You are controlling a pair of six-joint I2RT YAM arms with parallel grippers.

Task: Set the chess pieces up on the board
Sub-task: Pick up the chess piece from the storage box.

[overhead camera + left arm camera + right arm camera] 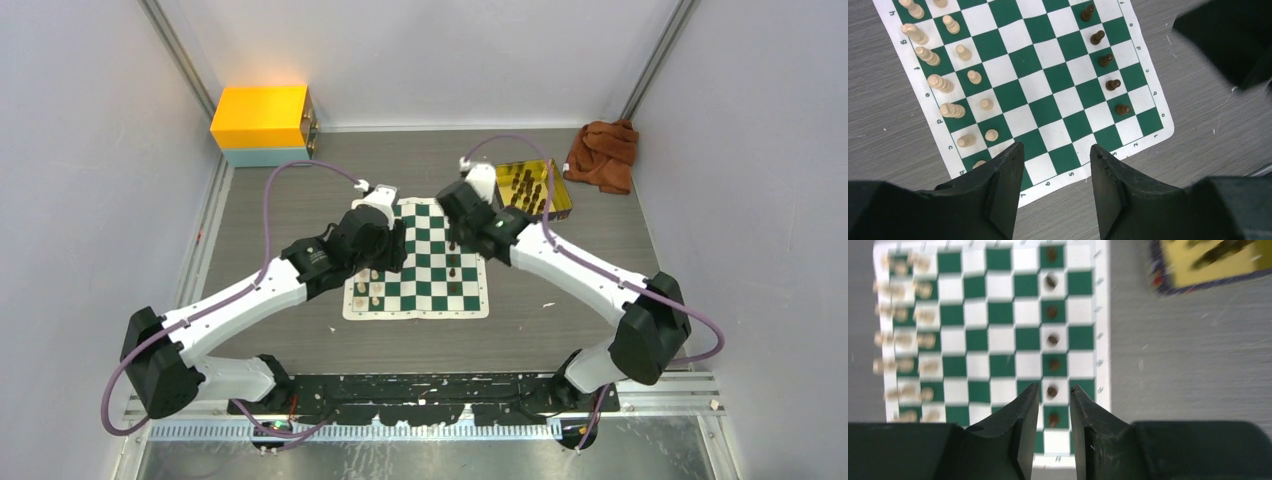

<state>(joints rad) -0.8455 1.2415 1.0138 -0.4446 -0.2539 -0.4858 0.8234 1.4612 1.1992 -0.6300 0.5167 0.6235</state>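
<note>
The dark pawns [1052,340] stand in a single line that runs straight ahead from the right gripper [1053,387]. The nearest one sits below the gap between its fingertips, and neither finger touches it. That gripper's jaws are parted wider than a pawn and hold nothing.

To this gripper's left, across several bare files, the cream pieces [940,82] fill two lines along the left side of the board [1050,107]. The file to the right of the pawns, next to the border, has no pieces on it. By my reading the dark back row is the step in hand.

The dark pieces [530,190] for that row are in the gold tray [1198,285], ahead and to the right of the right gripper, just off the board. How they lie is too blurred to tell.

The left gripper [1056,147] hangs over the board's near border, open wide and empty, with the cream lines ahead on its left and the pawns ahead on its right.

These pieces look small, hard, smooth and very light. I judge them easy to tip and quick to slip from the pads. The best hold is probably from above, low on the neck or across the body rather than on the rounded head. A standing neighbour is close enough to be knocked over. The board is a thin mat on the table [1198,150] and may shift if it is dragged.
</note>
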